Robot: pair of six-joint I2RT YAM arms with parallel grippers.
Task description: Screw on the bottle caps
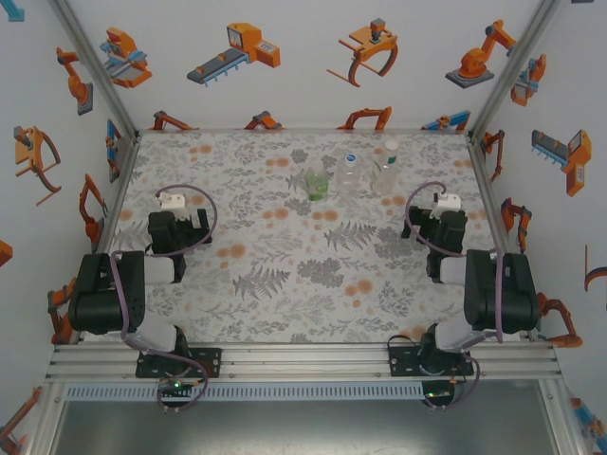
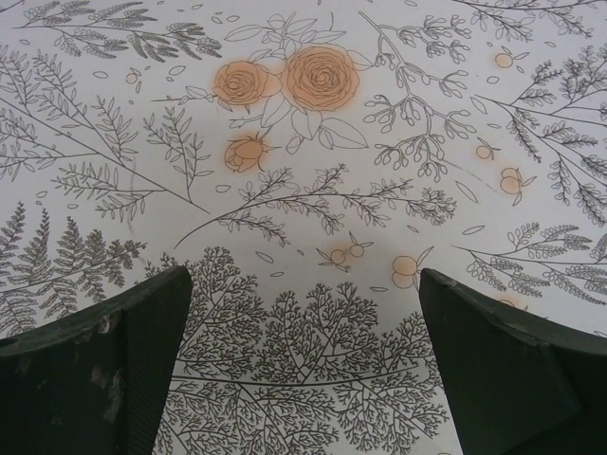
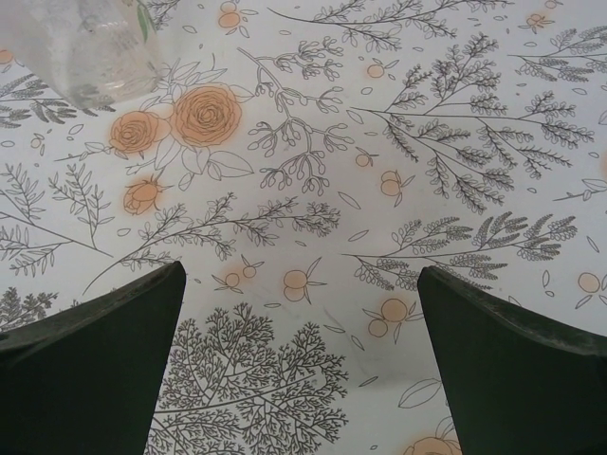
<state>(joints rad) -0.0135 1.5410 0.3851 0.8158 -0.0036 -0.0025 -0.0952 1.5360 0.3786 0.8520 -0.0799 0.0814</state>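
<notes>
Three bottles (image 1: 349, 173) stand upright together at desk (image 1: 237, 284) far centre, pale caps (image 1: 391, 145) apparently perched on necks, within both arms' reach; left claw (image 2: 303, 275) and right claw (image 3: 299, 270) hang spread, empty, likely staged for approach.

- Surface (image 2: 398, 104): matt, smooth covering with a printed floral pattern.
- Left claw (image 2: 303, 272) fingers (image 2: 95, 379): dark matt plastic, scuffed pale in spots.
- Bottle (image 3: 85, 47) ahead-left of the right claw (image 3: 302, 268): clear glossy plastic.
</notes>
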